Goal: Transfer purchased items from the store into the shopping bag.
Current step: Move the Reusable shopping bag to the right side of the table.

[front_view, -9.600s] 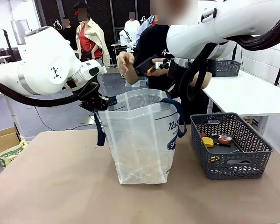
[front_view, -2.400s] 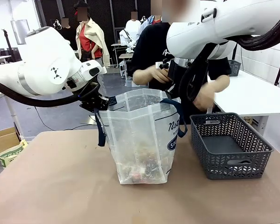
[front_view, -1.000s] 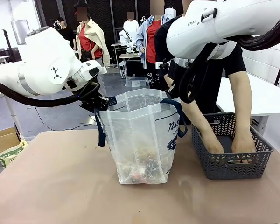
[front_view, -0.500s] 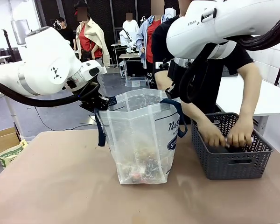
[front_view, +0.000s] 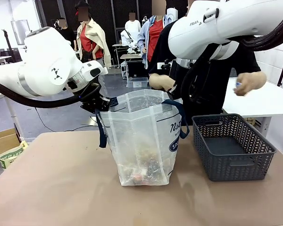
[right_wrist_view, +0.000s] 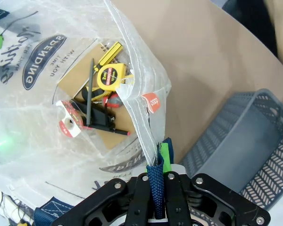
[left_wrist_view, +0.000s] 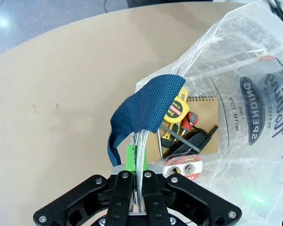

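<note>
The shopping bag (front_view: 141,141) stands open at mid-table, translucent with navy handles. My left gripper (front_view: 100,104) is shut on its left rim beside the blue strap (left_wrist_view: 146,110). My right gripper (front_view: 171,94) is shut on the right rim and strap (right_wrist_view: 155,181). The purchased items (front_view: 140,175) lie at the bag's bottom: a yellow tape measure (left_wrist_view: 177,110), a screwdriver, a tape roll (right_wrist_view: 68,121) and a tan notebook (left_wrist_view: 205,125). The store, a dark grey basket (front_view: 233,148), sits right of the bag, with nothing showing inside it. One hand of the person (front_view: 161,81) hovers behind the bag's mouth.
The person's other hand (front_view: 250,82) is raised above the white table (front_view: 264,101) at the right, holding something small. A cardboard box (front_view: 4,141) sits beyond the table's left edge. Bare tan tabletop (front_view: 61,188) lies in front of the bag.
The person's hands have lifted out of the basket; one now hovers behind the bag's mouth, the other is raised to the right. Both arms and the bag have stayed still.
</note>
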